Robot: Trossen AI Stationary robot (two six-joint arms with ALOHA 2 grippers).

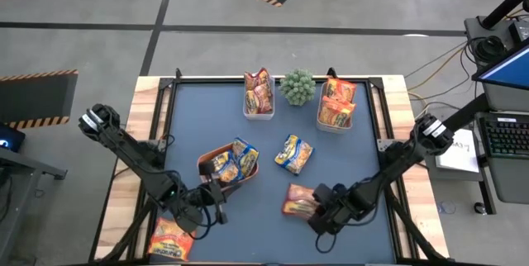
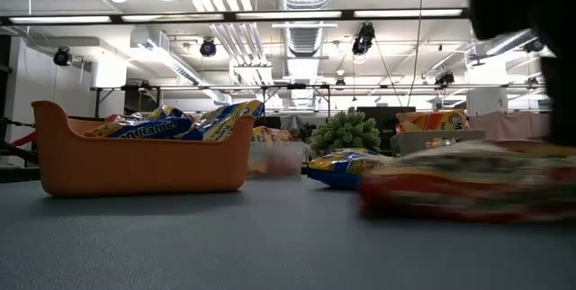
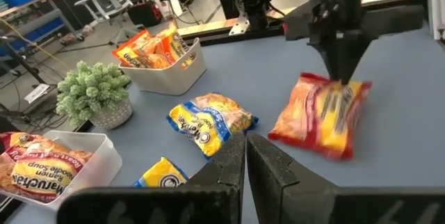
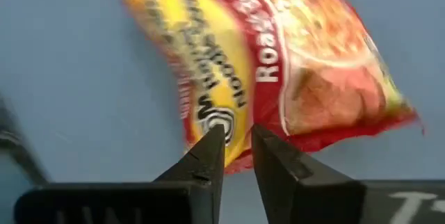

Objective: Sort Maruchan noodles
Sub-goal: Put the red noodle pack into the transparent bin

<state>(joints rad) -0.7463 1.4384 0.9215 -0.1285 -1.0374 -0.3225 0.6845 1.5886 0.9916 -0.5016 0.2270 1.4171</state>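
- Near the front right of the table, the right gripper sits at the edge of a red-and-yellow noodle packet; in the right wrist view its fingers are almost closed, with only a thin gap, and their tips meet the packet's lower edge. Cannot tell whether the packet edge is actually pinched.
- That packet lies flat on the blue mat; the left wrist view shows the right arm coming down onto it.
- Left gripper is at the front left, just in front of the orange tray; its fingers are nearly closed and hold nothing.
- Orange tray holds several yellow-and-blue packets; the low view shows them poking above its rim.
- One yellow-and-blue packet lies loose on the mat mid-table, between the tray and the right arm.
- Rear left clear tub holds red-orange packets, standing on edge.
- Rear right clear tub holds orange packets.
- Small green plant stands between the two tubs.
- One more orange packet lies on the mat in its front left corner, beside the left arm.
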